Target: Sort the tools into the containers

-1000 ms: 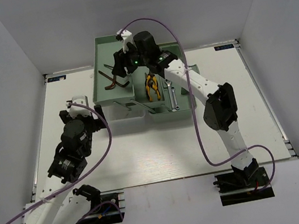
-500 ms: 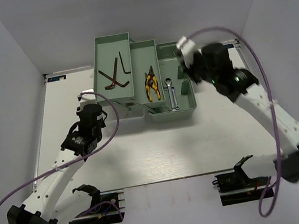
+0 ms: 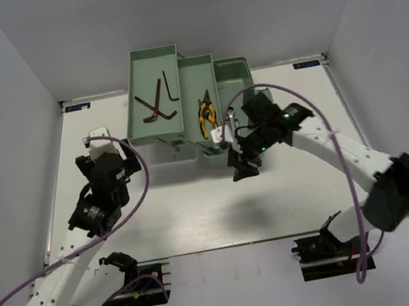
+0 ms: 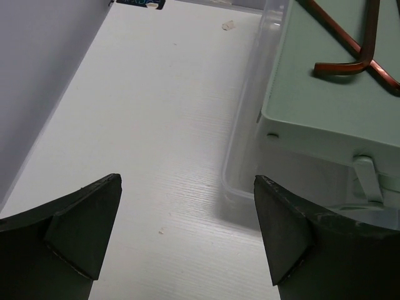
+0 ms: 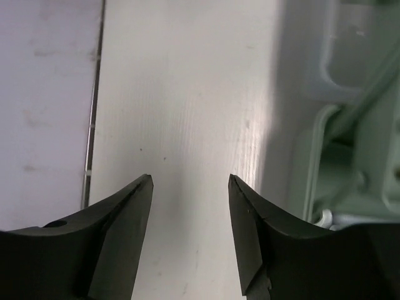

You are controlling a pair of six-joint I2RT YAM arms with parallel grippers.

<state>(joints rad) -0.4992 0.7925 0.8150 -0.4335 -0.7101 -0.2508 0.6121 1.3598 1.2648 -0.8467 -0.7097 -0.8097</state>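
Since half a second ago my right arm has swung from beyond the far right corner of the toolbox (image 3: 145, 69) round to its near side, and my left arm has drawn back a little toward the left edge of the table (image 3: 198, 209).

My right gripper (image 5: 190, 181) hangs with its jaws spread and nothing between them, just in front of the box's near wall. My left gripper (image 4: 187, 180) is spread wide too, empty, close to the clear lid (image 4: 250, 125).

Three hex keys (image 3: 158, 102) lie in the left tray, two of them crossed. The pliers (image 3: 206, 117) lie in the middle tray (image 3: 197, 72). One wrench (image 3: 227, 112) just shows beside my right wrist; my arm covers where the other would be, so I cannot place it. I see no tool loose on the table, so I judge the sorting done or nearly so.

The danger now is to what is already sorted. My right fingers are so near the front wall that a careless swing back could shove the box or jolt the trays and spill the tools. The cable (image 3: 255, 87) on that arm loops over the right side of the box and might catch a tray edge as I pull away. On the left, a forward drift would push my finger into the lid. I would lift clear before moving sideways.
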